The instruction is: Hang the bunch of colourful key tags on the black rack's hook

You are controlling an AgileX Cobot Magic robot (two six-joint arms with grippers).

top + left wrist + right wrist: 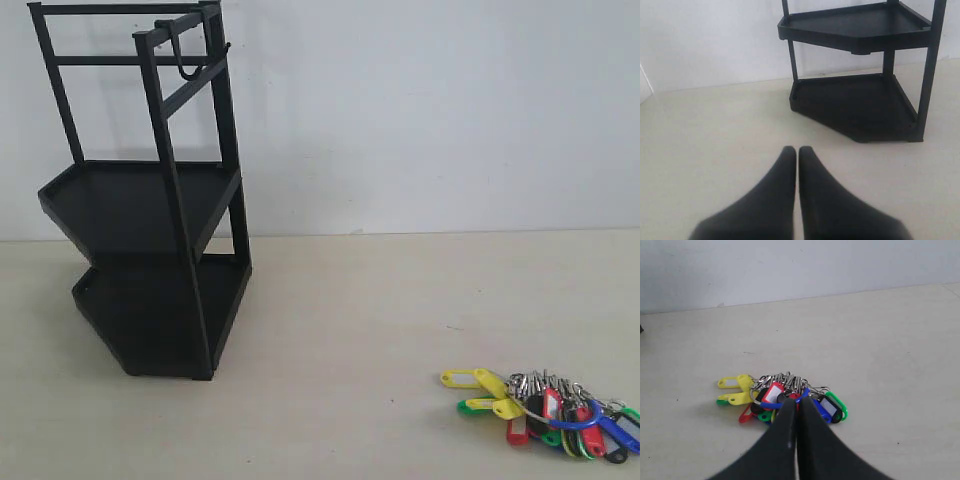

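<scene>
The colourful key tag bunch (545,410) lies on the table at the front right, with yellow tags fanned to the left and a blue-sleeved ring. The tall black rack (150,220) stands at the back left; its hook (188,60) hangs empty from the top bar. Neither gripper shows in the exterior view. In the right wrist view my right gripper (797,401) is shut, its tips in front of the bunch (775,392) with nothing seen between them. My left gripper (797,149) is shut and empty, pointing towards the rack's lower tray (860,105).
A pale table (350,330) runs between rack and bunch. A white wall (430,110) rises behind the table. The bunch lies close to the front right corner of the exterior view.
</scene>
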